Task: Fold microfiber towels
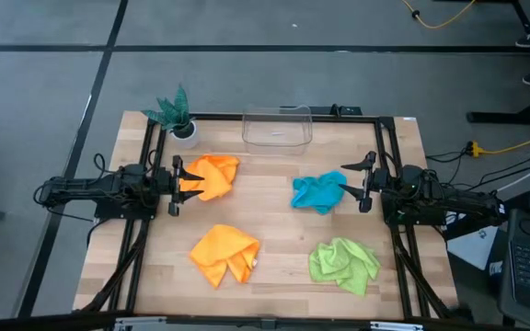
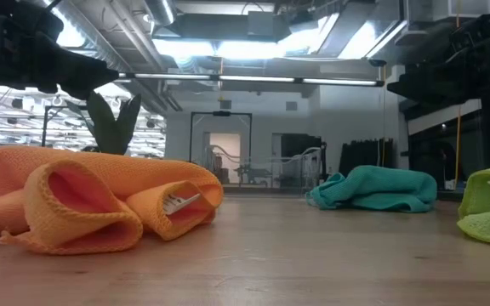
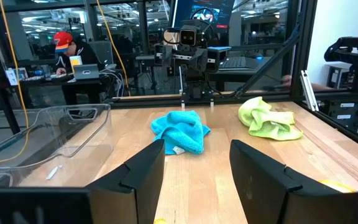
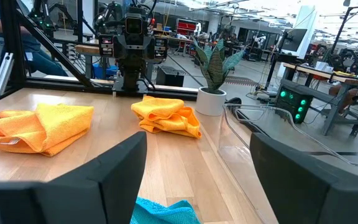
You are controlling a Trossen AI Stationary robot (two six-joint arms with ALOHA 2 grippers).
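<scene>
Four towels lie crumpled, none folded; task at start.

Landmark: clear bin (image 1: 277, 127) at table's far edge.
- Orange towel (image 1: 212, 175) and blue towel (image 1: 318, 192) just before bin.
- Second orange towel (image 1: 225, 254) and green towel (image 1: 342, 263) farther toward near edge.

Left gripper (image 1: 175, 185) hovers open beside first orange towel. Right gripper (image 1: 367, 182) hovers open beside blue towel.

Next move likely: lower, pinch one towel's edge, spread flat.

You get bright, even light on the table (image 1: 274, 221), shadows soft. Ceiling strips (image 2: 253, 47) above it glare; the nearest orange towel (image 2: 92, 200) blurs slightly.
</scene>
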